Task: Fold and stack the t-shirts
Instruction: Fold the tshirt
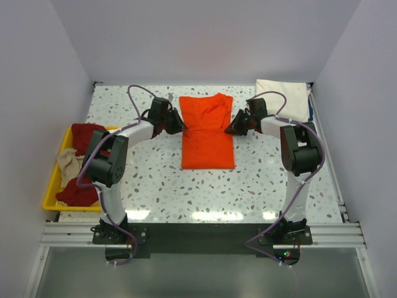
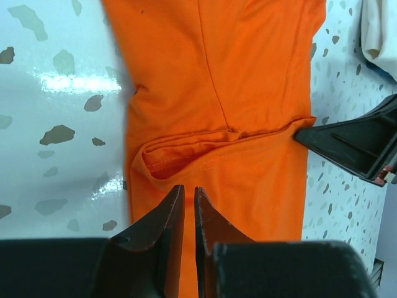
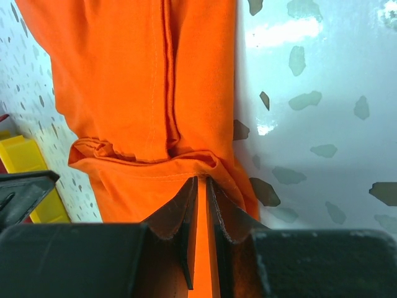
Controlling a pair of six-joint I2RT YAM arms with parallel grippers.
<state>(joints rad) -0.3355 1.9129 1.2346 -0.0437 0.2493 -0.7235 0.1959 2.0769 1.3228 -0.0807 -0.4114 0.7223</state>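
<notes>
The orange shirt [image 1: 206, 133] lies folded in the middle of the surface [image 1: 186, 192]. The left pincer [image 1: 180, 127] is pressed nearly together, pinching the shirt's left edge. The right pincer [image 1: 231, 128] pinches its right edge the same way. A white shirt [image 1: 282, 98] lies at the far right corner. Red and beige shirts sit in the yellow tray [image 1: 53, 202] on the left.

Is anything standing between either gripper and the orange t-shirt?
Nothing visible. The left gripper and right gripper each sit at a side edge of the orange t-shirt, closed on its cloth.
</notes>
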